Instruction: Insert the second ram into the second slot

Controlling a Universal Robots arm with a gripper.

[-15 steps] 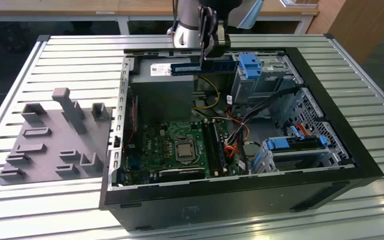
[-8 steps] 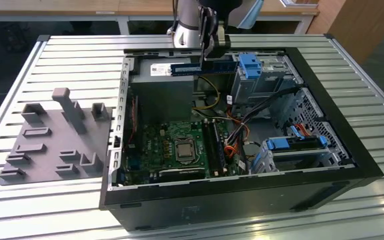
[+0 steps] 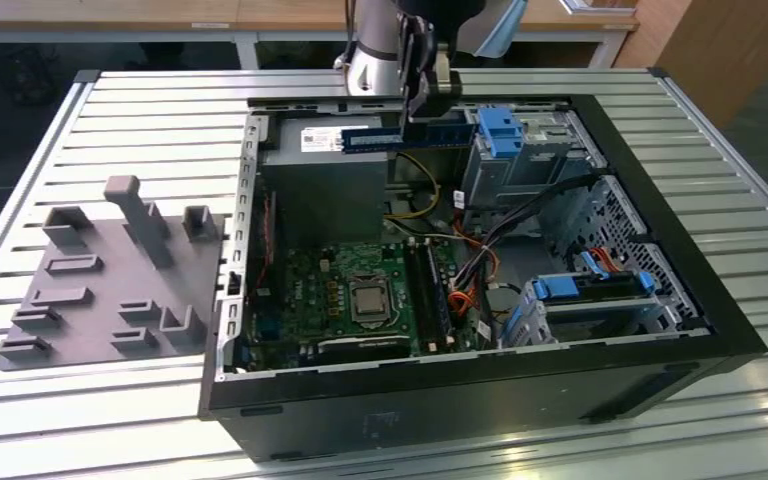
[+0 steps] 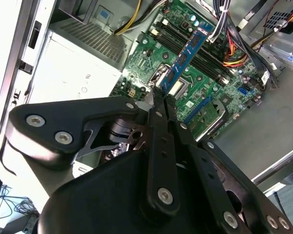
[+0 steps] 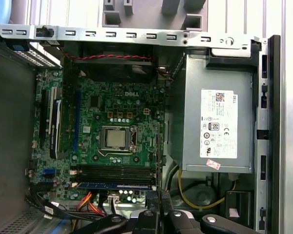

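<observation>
Above the open case (image 3: 491, 400), the claw (image 3: 424, 105) hangs from the arm with its two fingers pressed tight on the ram (image 3: 404, 137). It pinches the ram near its middle. The ram is a long, thin blue strip, and it sticks out flat and sideways toward the exterior view's left and right. It is up in the air over the end of the case where the power box (image 3: 317, 190) sits. It is well apart from the slots (image 3: 427, 290) and touches nothing but the claw. In the second wrist view the black fingers (image 4: 154, 112) meet in a point at the claw tip (image 4: 160, 96), and the ram (image 4: 188, 51) reaches out from there with the green board far under it. In the first wrist view the claw (image 5: 158, 204) holds the ram (image 5: 115, 185) edge-on, so it looks like a thin blue line next to the long black slots (image 5: 115, 170). I cannot tell if any slot has a ram in it. The case lies on its side on a ribbed metal table (image 3: 157, 100). Inside the case are the board (image 3: 344, 290) with a square silver chip (image 5: 116, 138), the gray power box (image 5: 215, 122), a bunch of cables (image 3: 518, 215), and metal bays with bright blue latches (image 3: 502, 130). A gray tray (image 3: 91, 300) with blocks and pegs standing up on it lies on the table just beside the case, at the exterior view's left.
</observation>
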